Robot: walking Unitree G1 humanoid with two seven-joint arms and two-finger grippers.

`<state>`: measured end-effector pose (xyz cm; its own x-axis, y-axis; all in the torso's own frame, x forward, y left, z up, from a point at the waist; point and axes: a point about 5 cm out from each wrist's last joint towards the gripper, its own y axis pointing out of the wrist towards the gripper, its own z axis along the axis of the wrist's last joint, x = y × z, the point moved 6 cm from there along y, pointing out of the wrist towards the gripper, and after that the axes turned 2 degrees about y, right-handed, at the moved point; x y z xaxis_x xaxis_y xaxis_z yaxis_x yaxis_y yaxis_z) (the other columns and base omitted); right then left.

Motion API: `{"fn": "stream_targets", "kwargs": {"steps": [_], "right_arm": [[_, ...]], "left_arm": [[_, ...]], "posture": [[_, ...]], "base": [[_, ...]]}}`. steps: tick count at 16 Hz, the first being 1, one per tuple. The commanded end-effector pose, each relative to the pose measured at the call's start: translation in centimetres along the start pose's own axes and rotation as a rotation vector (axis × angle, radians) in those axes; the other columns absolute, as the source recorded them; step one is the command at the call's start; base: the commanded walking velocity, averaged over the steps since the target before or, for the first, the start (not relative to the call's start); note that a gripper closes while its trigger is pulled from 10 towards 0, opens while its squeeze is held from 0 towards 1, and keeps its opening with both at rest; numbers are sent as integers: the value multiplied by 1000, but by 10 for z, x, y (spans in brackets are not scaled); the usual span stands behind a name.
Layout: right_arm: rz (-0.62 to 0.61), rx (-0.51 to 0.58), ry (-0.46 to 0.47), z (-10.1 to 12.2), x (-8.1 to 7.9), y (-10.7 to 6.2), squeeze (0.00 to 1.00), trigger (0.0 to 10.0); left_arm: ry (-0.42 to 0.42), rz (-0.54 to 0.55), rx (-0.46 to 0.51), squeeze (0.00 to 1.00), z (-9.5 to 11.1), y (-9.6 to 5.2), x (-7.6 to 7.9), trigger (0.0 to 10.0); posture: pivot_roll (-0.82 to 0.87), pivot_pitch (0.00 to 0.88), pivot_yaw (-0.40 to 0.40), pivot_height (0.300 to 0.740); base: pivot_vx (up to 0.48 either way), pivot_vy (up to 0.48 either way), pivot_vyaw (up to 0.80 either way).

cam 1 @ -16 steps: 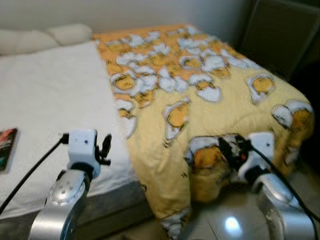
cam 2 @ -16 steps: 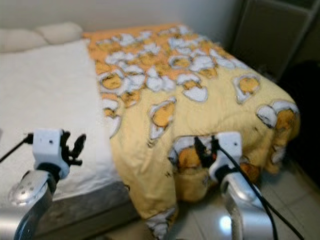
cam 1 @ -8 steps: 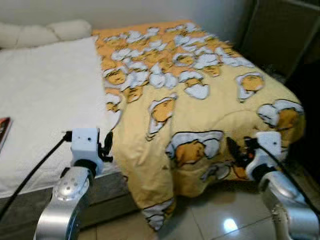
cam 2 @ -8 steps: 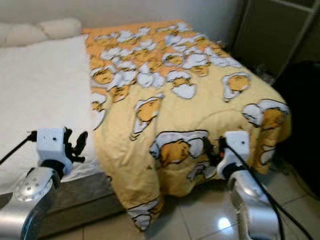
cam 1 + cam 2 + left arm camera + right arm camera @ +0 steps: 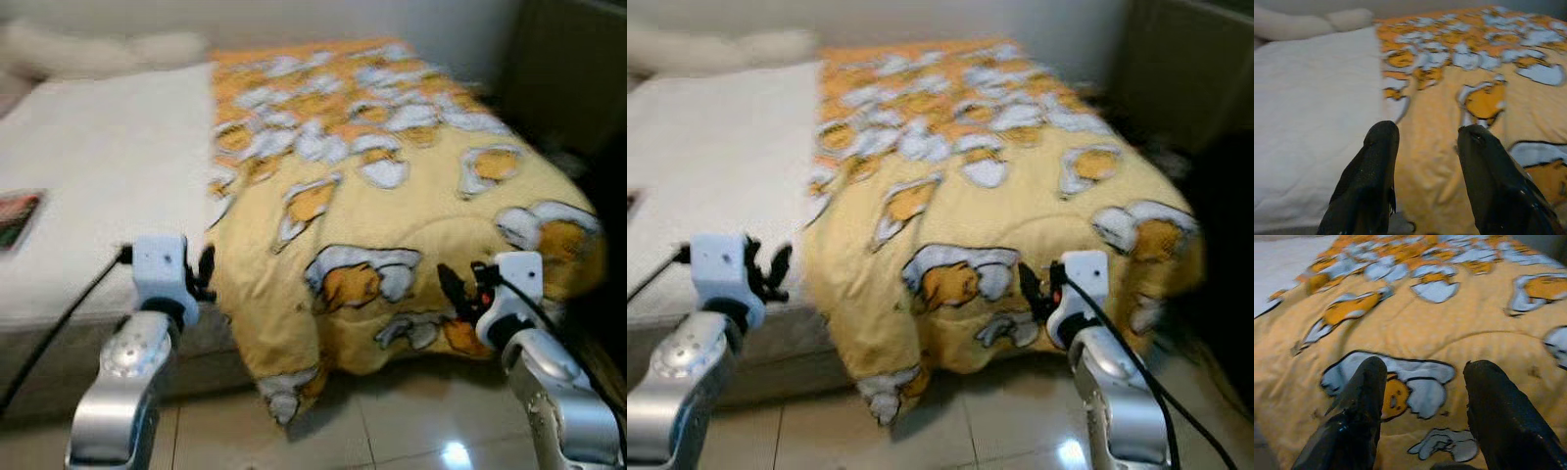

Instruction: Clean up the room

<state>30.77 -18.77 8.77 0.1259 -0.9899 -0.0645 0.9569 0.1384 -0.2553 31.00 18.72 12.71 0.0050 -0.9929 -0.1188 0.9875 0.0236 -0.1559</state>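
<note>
A yellow blanket (image 5: pixel 392 196) drapes over the bed's (image 5: pixel 98 166) foot edge toward the tiled floor (image 5: pixel 392 431), with the left gripper (image 5: pixel 1425 161) at 9 o'clock and right gripper (image 5: pixel 1422 401) at 3 o'clock, both spread wide, holding nothing.

**Yellow quilt, white sheet**

A yellow quilt (image 5: pixel 392 186) is showing white-and-orange cartoon figures outlined in black, shading to orange at its far end. The sheet (image 5: pixel 108 166) beside it is showing plain white. Pale glossy tiles (image 5: pixel 392 431) are gleaming below. Both grippers' fingers (image 5: pixel 1369 186) are showing black.
</note>
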Motion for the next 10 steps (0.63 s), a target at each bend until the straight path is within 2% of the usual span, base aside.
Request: {"fn": "stream_targets", "kwargs": {"steps": [1,7,9,10], "right_arm": [[13,13,29,2,-7,2,0,10000],[36,-13,23,-7,-16,-2,0,10000],[57,-21,-9,-7,-18,-1,0,10000],[60,-23,-7,-8,-19,0,0,10000]], "left_arm": [[-2,17,-18,0,-4,2,-7,10000],[14,11,-10,0,-4,4,-4,10000],[24,-23,16,0,-1,5,1,10000],[17,-27,21,0,0,5,2,10000]], "posture": [[-114,0,41,740],[-111,0,31,740],[-105,0,24,740],[-103,0,22,740]], "base": [[0,480,0],[0,0,0],[0,0,0],[281,0,800]]}}
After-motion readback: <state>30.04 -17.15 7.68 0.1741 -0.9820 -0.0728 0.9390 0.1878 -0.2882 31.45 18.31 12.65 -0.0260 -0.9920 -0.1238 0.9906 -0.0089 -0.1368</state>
